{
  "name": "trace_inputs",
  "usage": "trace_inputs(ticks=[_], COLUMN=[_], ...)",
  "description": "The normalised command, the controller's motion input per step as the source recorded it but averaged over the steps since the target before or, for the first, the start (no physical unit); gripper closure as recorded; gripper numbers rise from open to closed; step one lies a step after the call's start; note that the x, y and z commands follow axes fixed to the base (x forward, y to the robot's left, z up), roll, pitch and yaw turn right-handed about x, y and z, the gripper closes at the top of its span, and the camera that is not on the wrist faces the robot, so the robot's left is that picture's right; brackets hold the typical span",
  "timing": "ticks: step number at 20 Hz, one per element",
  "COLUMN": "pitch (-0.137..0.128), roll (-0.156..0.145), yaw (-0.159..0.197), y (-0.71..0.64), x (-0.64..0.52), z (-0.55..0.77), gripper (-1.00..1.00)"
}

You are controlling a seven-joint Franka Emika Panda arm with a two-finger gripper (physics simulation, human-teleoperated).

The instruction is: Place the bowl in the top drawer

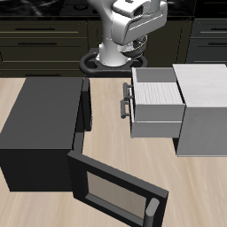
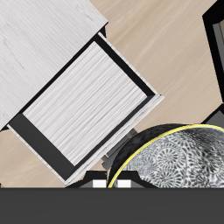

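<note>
Bowl held at the gripper above the table, top drawer pulled open.

In the wrist view the bowl (image 2: pixel 175 162), with its speckled inside and yellow-lit rim, is seen close under the gripper (image 2: pixel 112 185); it appears clamped by its rim, though the fingers are largely hidden. The top drawer (image 1: pixel 152 102) is drawn out of the light grey cabinet (image 1: pixel 206 106), its whitish inside exposed. The black microwave (image 1: pixel 40 124) is seen beside it, its door (image 1: pixel 115 191) swung open.
</note>
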Motion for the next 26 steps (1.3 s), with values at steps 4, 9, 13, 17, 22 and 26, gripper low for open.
trace_inputs(ticks=[4,9,13,17,22,26], pitch=[-0.020,-0.031,-0.003,0.007,0.017,0.031], roll=[-0.039,0.012,0.011,0.007,0.016,0.017], yaw=[0.202,0.168,0.158,0.083,0.070,0.031], y=[0.01,0.18,0.23,0.20,0.29,0.31], x=[0.18,0.07,0.09,0.02,-0.05,-0.07], z=[0.02,0.00,-0.11,-0.10,-0.16,-0.23], gripper=[1.00,1.00,1.00,1.00,1.00,1.00])
